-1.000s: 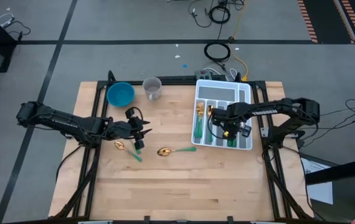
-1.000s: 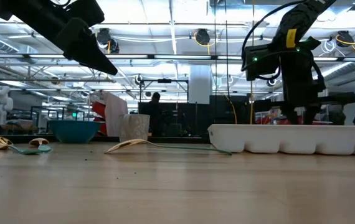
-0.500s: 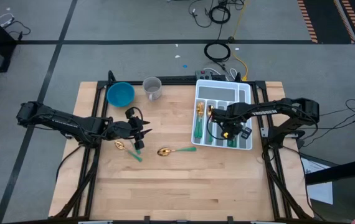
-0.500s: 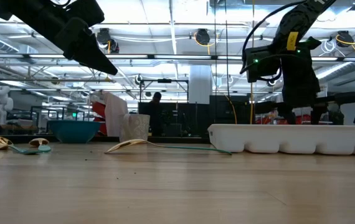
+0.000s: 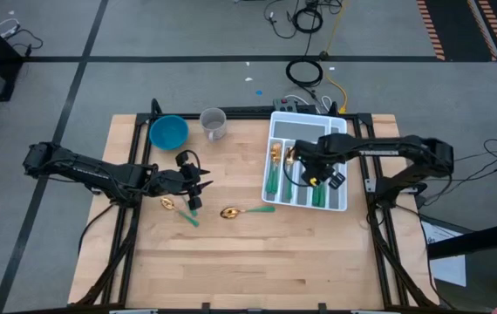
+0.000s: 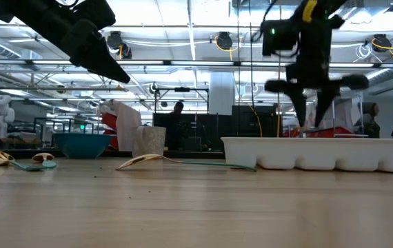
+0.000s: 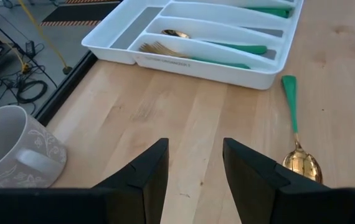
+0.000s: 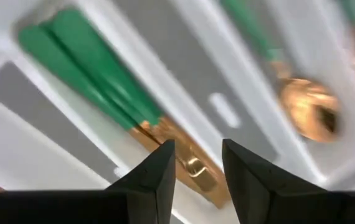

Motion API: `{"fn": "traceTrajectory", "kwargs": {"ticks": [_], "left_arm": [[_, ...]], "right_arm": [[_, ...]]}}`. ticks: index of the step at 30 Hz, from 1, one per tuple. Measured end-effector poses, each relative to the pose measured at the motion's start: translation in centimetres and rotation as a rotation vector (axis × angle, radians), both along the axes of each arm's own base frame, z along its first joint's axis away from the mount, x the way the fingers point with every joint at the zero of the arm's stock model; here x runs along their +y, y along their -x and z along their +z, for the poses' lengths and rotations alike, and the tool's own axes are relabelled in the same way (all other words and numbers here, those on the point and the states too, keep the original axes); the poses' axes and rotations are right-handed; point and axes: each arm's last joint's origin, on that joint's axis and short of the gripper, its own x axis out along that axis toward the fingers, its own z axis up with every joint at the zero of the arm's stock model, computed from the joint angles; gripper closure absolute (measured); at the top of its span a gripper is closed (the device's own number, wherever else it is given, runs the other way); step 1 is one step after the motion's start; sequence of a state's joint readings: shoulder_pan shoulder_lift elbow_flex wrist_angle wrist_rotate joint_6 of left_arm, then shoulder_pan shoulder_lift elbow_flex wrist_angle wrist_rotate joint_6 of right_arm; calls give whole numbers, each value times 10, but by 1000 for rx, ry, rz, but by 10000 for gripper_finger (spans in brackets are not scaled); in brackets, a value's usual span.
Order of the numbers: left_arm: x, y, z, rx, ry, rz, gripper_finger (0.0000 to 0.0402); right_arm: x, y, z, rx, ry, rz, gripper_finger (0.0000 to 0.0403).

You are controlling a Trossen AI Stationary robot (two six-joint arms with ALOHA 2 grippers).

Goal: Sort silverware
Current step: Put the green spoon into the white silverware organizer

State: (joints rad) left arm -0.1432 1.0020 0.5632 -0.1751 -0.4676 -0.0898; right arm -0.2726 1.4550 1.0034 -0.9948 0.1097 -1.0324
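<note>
Two spoons (image 5: 241, 212) wait on the desk (image 5: 231, 262) beside the part-open left pincer (image 5: 198, 187). Right pincer (image 6: 309, 114) just rose out of the tray (image 5: 351, 170), fingers parted, empty; its piece lies below, so delivered.

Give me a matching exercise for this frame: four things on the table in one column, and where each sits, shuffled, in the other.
1. blue bowl
2. mug
3. white tray
4. spoon on the wood

A. under the right gripper
B. far left corner of the table
C. between the two arms, just left of the tray
D. right beside the bowl

Pairs: 1-B, 2-D, 3-A, 4-C
</note>
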Motion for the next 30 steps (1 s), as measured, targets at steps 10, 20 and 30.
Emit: {"fn": "traceTrajectory", "kwargs": {"ticks": [10,20,30], "left_arm": [[-3,-2,1,-12,76,-93,242],[-4,0,-1,8,114,-105,242],[-4,5,-9,94,152,-75,242]], "right_arm": [[7,-8,90,-412,-89,-503,280],[53,-76,79,-657,-365,-508,280],[90,-137,27,-703,-451,-479,280]]}}
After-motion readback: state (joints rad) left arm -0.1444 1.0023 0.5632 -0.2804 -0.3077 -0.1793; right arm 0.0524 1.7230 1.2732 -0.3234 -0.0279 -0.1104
